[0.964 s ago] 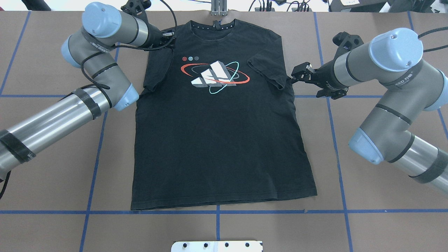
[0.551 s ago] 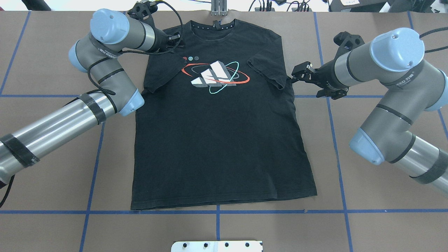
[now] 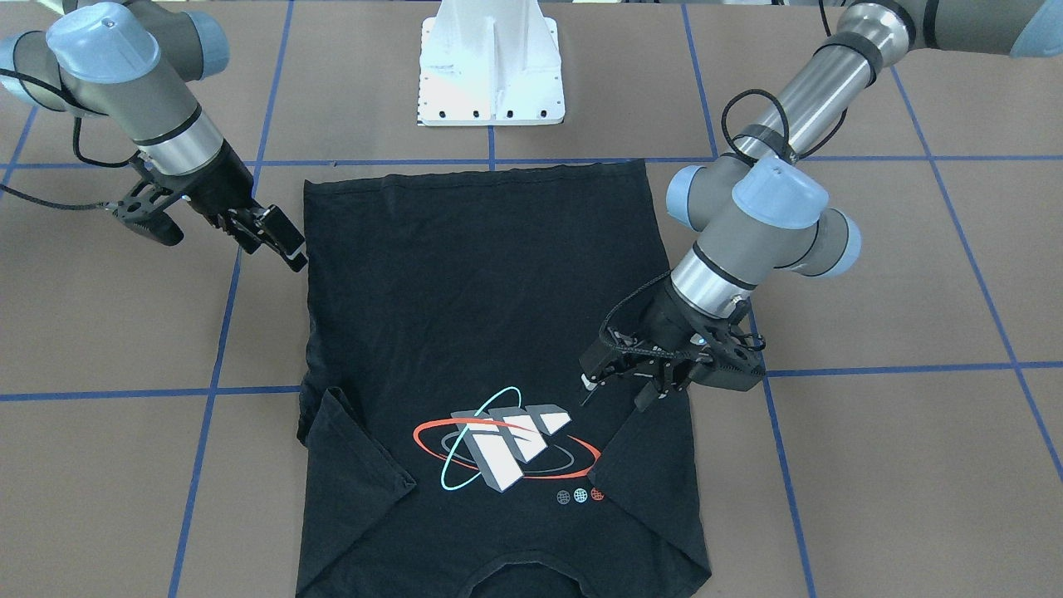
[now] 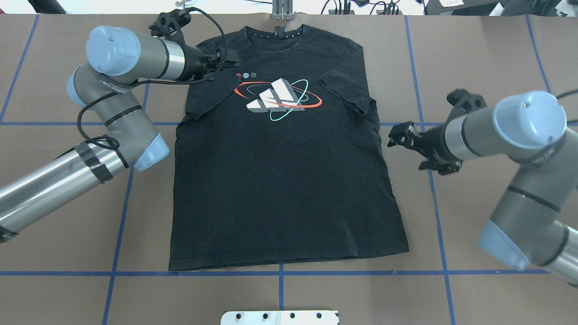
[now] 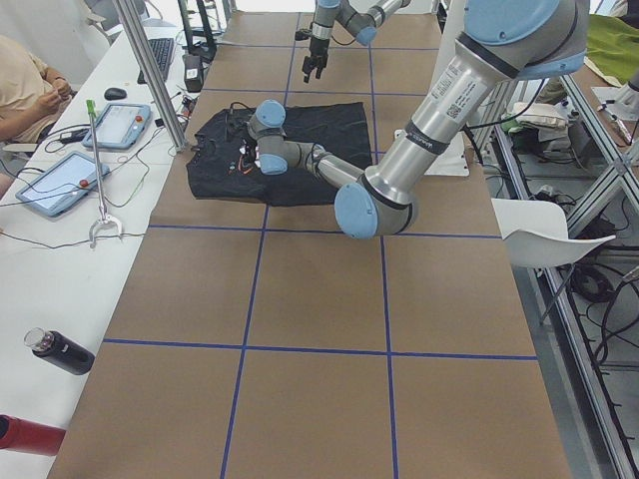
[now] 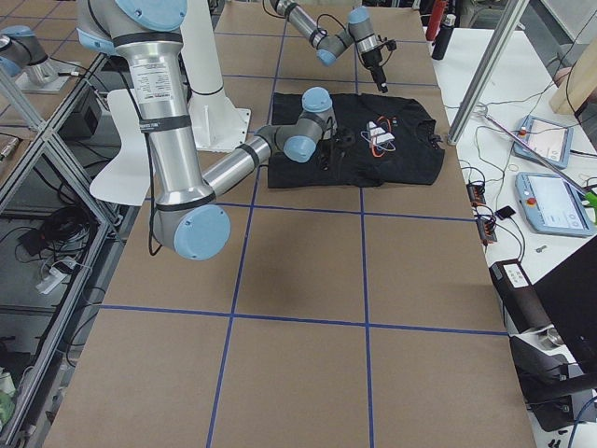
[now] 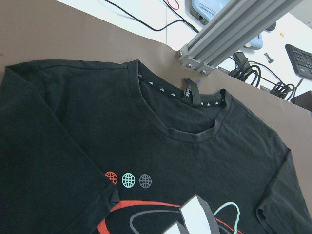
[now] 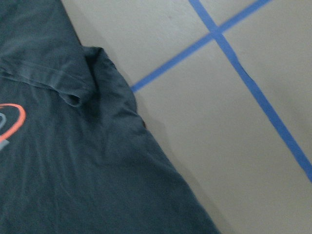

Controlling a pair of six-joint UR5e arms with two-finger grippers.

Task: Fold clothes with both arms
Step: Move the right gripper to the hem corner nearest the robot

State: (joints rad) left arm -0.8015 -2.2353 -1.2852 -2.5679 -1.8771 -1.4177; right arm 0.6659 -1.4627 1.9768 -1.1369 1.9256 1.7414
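The black T-shirt [image 4: 289,189] lies flat, print up, with both sleeves folded in over the chest beside the logo [image 4: 277,99]. My left gripper [image 4: 226,58] hovers open over the folded left sleeve [image 3: 639,465] near the shoulder, and nothing sits between its fingers [image 3: 588,382]. My right gripper [image 4: 397,136] is open just off the shirt's right side edge, below the folded right sleeve [image 4: 345,92]. The left wrist view shows the collar [image 7: 187,134]. The shirt's edge [image 8: 146,131] on bare table fills the right wrist view.
Blue tape lines [image 4: 280,272] grid the brown table. The white base mount [image 3: 492,66] stands at the robot's side. An aluminium post [image 4: 282,10] and cables border the far edge. A side bench holds tablets [image 5: 120,125], with a person [image 5: 30,90] seated there.
My right gripper has drawn back from the right sleeve and moved toward the robot along the shirt's side. The left sleeve now lies folded further in, to the small logo dots.
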